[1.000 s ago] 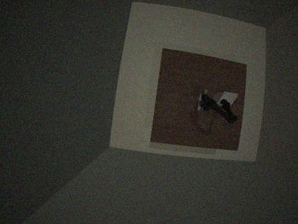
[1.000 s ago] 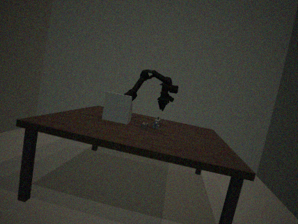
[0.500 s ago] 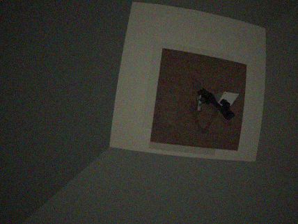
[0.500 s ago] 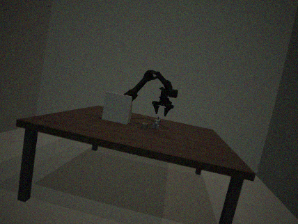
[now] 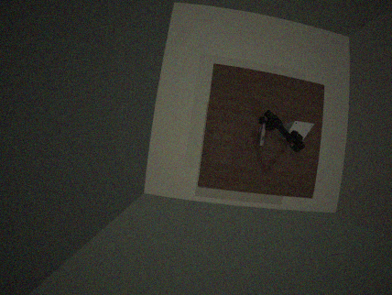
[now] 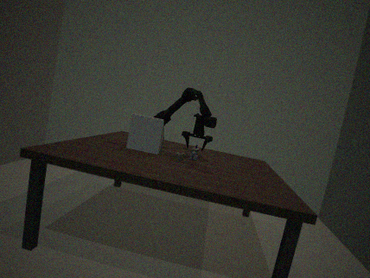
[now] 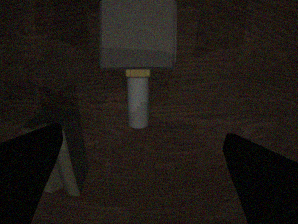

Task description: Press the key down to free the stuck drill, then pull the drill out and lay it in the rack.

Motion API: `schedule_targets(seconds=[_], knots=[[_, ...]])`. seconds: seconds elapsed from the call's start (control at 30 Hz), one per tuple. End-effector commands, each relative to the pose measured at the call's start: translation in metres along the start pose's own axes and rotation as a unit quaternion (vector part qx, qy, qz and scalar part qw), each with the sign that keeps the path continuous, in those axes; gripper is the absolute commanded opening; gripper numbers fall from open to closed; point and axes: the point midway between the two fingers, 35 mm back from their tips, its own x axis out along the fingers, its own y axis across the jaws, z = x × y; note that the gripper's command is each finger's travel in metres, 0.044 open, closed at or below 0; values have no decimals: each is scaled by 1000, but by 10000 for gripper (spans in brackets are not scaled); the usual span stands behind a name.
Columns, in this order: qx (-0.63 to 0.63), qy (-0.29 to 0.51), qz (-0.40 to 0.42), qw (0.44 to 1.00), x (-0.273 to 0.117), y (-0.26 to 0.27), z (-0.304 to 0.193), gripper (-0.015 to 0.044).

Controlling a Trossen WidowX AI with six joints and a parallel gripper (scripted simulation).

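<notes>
The grey holder block [image 7: 138, 35] [image 5: 262, 136] fills the top middle of the wrist view. The drill [image 7: 138, 102] sticks out of its near end, with a brass collar against the block and a pale round shank. My gripper [image 7: 144, 137] [image 6: 195, 149] is wide open and empty, above the table; in the wrist view the shank's free end shows between the fingertips, a little above their line. The rack [image 7: 71, 184] seems to be the small pale ridged thing at lower left, partly hidden by the left finger. The key is out of the wrist view.
A large white panel [image 5: 302, 128] [image 6: 144, 134] stands on the brown table [image 5: 238, 160] [image 6: 242, 181] near the arm's base. Small pale pieces lie between panel and gripper in the exterior view, too dim to tell apart. All views are dark and grainy.
</notes>
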Motion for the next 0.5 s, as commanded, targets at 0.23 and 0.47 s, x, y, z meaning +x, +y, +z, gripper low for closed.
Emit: schedule_targets(seconds=[0.23,0.47], knots=[[-33,0,3,999,6,3,-7,440],[-33,1,3,999,9,3,-7,440]])
